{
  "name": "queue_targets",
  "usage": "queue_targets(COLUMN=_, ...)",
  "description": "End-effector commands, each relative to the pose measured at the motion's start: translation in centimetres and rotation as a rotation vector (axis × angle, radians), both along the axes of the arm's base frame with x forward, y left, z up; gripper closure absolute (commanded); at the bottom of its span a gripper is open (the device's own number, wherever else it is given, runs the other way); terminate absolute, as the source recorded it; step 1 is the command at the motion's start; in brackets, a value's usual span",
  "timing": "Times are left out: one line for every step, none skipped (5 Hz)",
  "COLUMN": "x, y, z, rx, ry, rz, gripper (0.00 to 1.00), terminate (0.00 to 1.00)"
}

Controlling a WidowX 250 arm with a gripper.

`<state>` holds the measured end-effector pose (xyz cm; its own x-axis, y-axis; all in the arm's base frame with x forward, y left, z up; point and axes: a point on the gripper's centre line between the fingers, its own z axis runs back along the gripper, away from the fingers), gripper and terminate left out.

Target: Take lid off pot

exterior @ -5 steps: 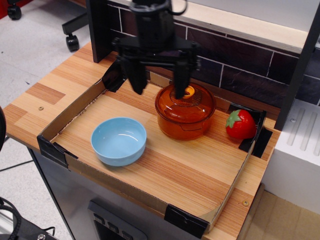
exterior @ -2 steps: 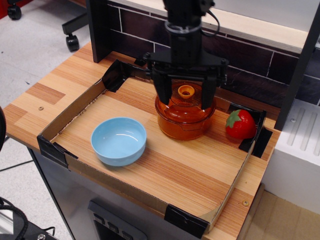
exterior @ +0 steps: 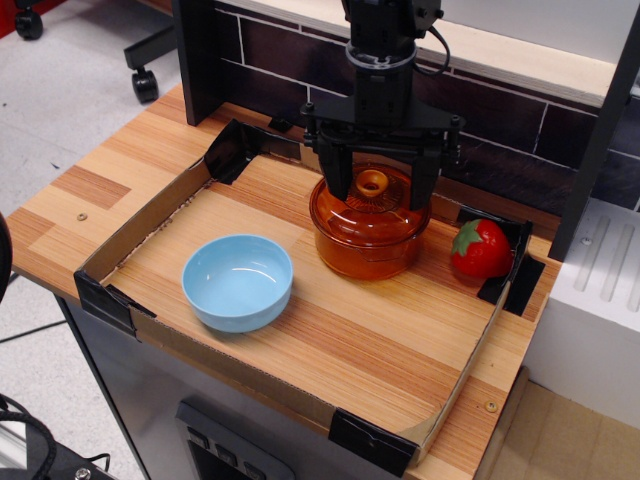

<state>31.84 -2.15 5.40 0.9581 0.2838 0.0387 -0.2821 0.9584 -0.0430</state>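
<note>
The amber-orange transparent pot (exterior: pixel 368 245) stands on the wooden tray floor, right of centre. Its domed amber lid (exterior: pixel 372 206) sits on it, with a lighter orange ring knob (exterior: pixel 372 184) at the centre. My black gripper (exterior: pixel 380 192) hangs straight above the lid, open wide. Its left finger (exterior: pixel 336 178) and right finger (exterior: pixel 425 180) stand on either side of the knob, low over the lid's rim. The fingers do not touch the knob.
A light blue bowl (exterior: pixel 238 281) sits left of the pot. A red strawberry toy (exterior: pixel 481 249) lies at the right corner. A low cardboard wall (exterior: pixel 140 235) with black corner clips rings the tray. A dark tiled wall (exterior: pixel 500 140) stands behind.
The gripper moved right from the pot's left side to above the lid, then came down a little, its fingers now straddling the knob. Pot, lid and bowl have not moved.
</note>
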Motion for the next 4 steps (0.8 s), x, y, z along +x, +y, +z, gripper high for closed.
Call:
queue_targets(x=0.6, y=0.1, z=0.8, rx=0.004, ry=-0.028, rz=0.008, gripper=1.0, terminate=0.0)
queue_targets(x=0.4, y=0.2, z=0.8, rx=0.023, ry=-0.039, rz=0.016, gripper=1.0, terminate=0.0)
queue_targets(x=0.5, y=0.3, z=1.0, rx=0.044, ry=-0.056, rz=0.008, gripper=1.0, terminate=0.0)
queue_targets(x=0.6, y=0.4, z=2.1, rx=0.03, ry=-0.074, rz=-0.026, gripper=1.0, terminate=0.0)
